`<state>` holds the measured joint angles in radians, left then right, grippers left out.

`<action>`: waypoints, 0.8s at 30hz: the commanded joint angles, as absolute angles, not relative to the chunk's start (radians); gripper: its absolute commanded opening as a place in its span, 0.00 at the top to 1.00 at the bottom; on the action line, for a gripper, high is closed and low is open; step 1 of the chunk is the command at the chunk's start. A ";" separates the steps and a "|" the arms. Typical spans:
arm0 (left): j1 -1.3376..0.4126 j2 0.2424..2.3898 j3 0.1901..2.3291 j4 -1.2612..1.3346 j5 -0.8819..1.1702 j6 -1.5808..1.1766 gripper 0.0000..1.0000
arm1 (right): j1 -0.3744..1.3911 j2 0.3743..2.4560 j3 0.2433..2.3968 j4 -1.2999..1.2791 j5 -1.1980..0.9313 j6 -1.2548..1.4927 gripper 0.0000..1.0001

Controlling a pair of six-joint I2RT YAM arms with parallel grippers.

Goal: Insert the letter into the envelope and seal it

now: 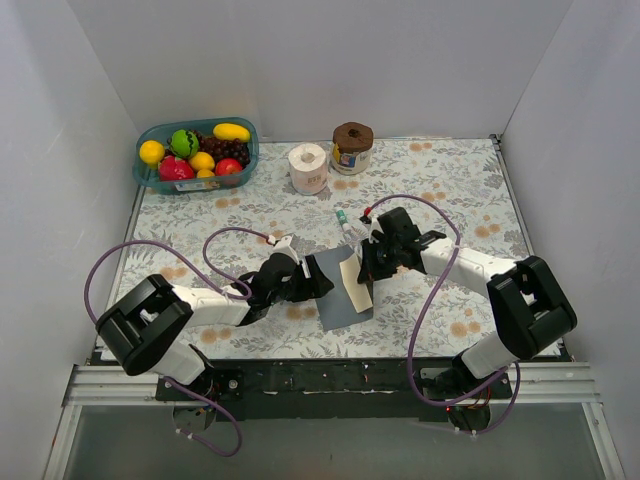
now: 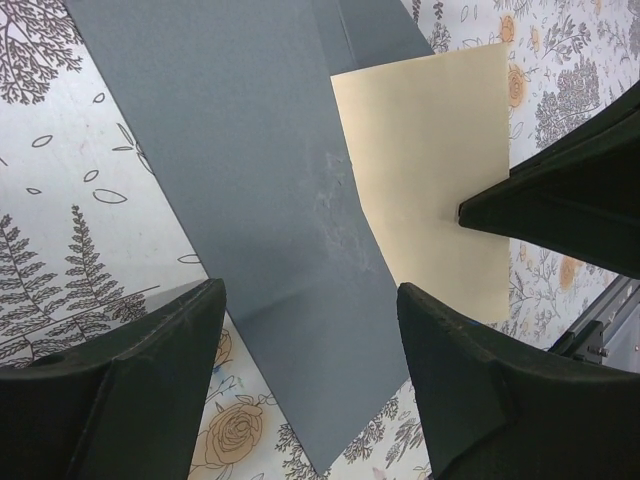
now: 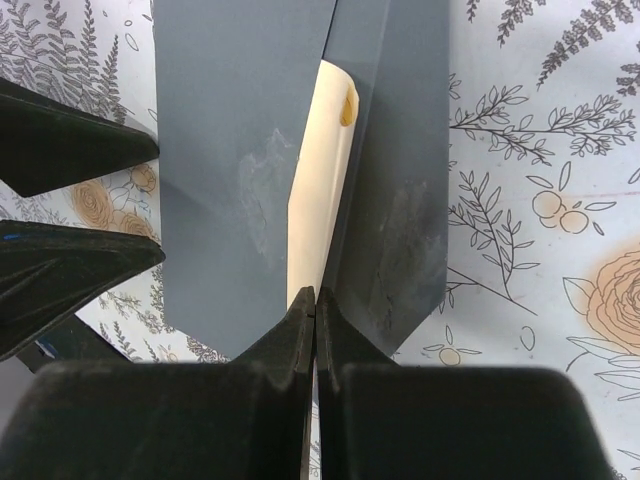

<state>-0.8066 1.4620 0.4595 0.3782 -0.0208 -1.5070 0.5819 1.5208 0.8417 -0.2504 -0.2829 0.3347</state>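
Centrally on the floral worktop (image 1: 460, 180), the envelope (image 1: 338, 306) is laid with its flap open. The letter (image 1: 353, 286) is partly tucked into its right side and pinched by the closed right claw (image 3: 315, 298). The left claw (image 2: 310, 290) is held open over the envelope's left edge.

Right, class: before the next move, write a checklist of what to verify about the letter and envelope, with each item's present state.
1. Right gripper shut on the cream-tan card letter: ok.
2. Letter's edge tucked under a panel of the dark slate-grey paper envelope: ok.
3. Letter fully inside: not ok, much of it shows.
4. Left gripper holding the envelope: not ok, jaws open astride it.
5. Envelope sealed: not ok, it lies open.
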 commanded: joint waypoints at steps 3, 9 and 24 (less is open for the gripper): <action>-0.805 1.497 0.449 0.265 -0.052 -1.480 0.30 | 0.577 1.516 0.847 -0.206 -0.318 0.318 0.99; -0.805 1.497 0.453 0.261 -0.057 -1.473 0.30 | 0.577 1.548 0.848 -0.172 -0.334 0.316 0.99; -0.805 1.488 0.446 0.249 -0.066 -1.468 0.30 | 0.577 1.618 0.822 -0.118 -0.321 0.308 0.99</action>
